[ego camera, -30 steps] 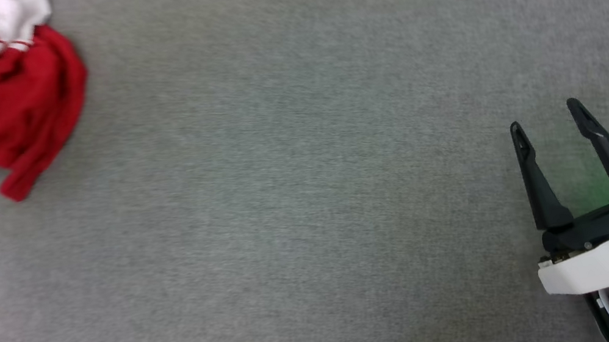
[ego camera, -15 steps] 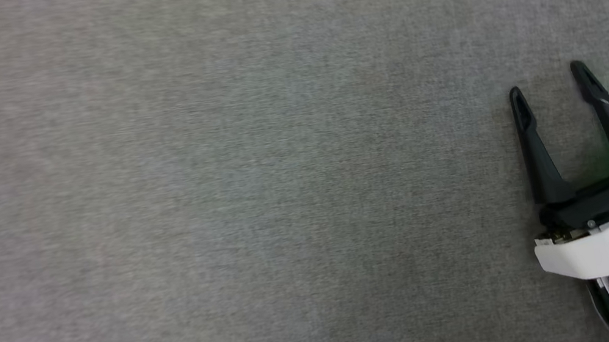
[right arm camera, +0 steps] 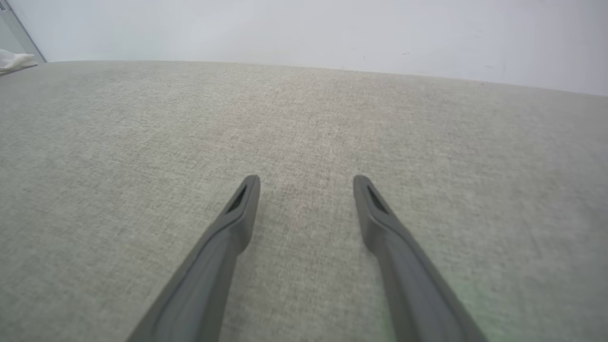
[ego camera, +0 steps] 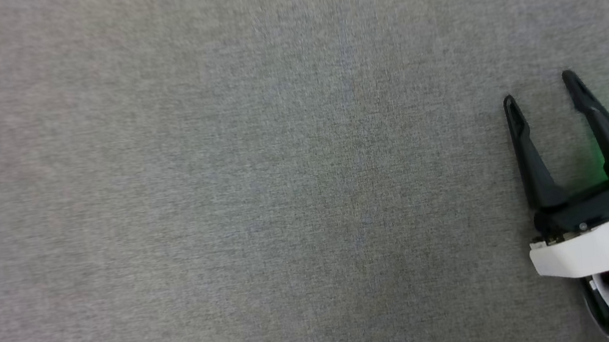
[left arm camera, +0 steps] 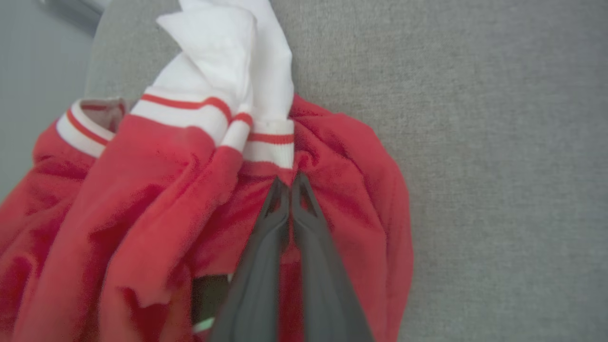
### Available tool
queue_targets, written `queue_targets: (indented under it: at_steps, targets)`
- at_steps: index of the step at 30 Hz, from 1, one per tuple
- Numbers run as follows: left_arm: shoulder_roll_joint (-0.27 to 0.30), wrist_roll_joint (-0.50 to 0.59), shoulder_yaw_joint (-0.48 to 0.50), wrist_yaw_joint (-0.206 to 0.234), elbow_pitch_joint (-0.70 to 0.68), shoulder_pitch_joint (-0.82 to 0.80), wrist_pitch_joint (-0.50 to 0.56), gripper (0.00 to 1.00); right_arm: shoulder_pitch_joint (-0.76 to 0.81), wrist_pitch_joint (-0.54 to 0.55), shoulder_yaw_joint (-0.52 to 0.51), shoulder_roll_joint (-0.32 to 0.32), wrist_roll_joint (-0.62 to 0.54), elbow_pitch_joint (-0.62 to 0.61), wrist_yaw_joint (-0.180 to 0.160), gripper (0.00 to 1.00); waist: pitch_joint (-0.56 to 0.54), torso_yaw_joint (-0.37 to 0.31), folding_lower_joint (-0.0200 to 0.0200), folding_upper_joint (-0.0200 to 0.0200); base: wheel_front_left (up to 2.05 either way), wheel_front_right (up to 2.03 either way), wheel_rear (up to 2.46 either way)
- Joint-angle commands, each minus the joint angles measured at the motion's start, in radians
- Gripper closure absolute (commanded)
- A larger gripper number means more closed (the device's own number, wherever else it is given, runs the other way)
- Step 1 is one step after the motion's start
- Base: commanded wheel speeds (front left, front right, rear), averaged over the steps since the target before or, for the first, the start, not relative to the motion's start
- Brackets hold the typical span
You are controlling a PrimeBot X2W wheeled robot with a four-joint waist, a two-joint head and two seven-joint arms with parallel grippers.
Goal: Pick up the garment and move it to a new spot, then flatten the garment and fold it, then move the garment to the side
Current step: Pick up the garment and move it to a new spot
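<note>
Pinching a fold of the garment, the left gripper is clamped on it, apparently ready to lift; the right gripper hovers spread open at the right.

Head camera stares straight down; left wrist sits close above the garment; right wrist looks low toward the wall, all sharing the grey surface.

Our left gripper pinches the crumpled garment.
At frame centre we see its dark fingers pressed together in red cloth, just below a white, red-striped sleeve; a grey fabric surface spreads to the right.
</note>
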Motion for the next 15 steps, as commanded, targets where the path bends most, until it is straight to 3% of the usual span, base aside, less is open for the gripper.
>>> queue_targets:
  at_steps: [1, 6, 11, 15]
  targets:
    - [0.002, 0.003, -0.012, -0.001, -0.001, 0.005, -0.052, 1.0, 0.033, 0.008, -0.005, -0.008, 0.003, 0.04, -0.002, 0.0, -0.061, 0.009, 0.0, 0.0, 0.0, 0.0, 0.0]
    - [0.013, 0.011, -0.059, -0.001, -0.019, 0.008, -0.169, 1.0, 0.044, 0.006, 0.007, -0.007, 0.014, 0.065, -0.001, 0.0, -0.154, 0.012, 0.0, 0.0, 0.0, 0.0, 0.0]
    - [0.03, 0.07, -0.148, 0.0, -0.068, 0.002, -0.354, 1.0, 0.073, 0.006, 0.01, -0.006, 0.033, 0.107, -0.001, 0.0, -0.289, 0.011, 0.0, 0.0, 0.0, 0.0, 0.0]
    - [0.022, 0.079, -0.219, 0.0, -0.113, 0.002, -0.428, 1.0, 0.103, 0.006, 0.017, -0.006, 0.057, 0.133, -0.001, 0.0, -0.383, 0.004, 0.0, 0.0, 0.0, 0.0, 0.0]
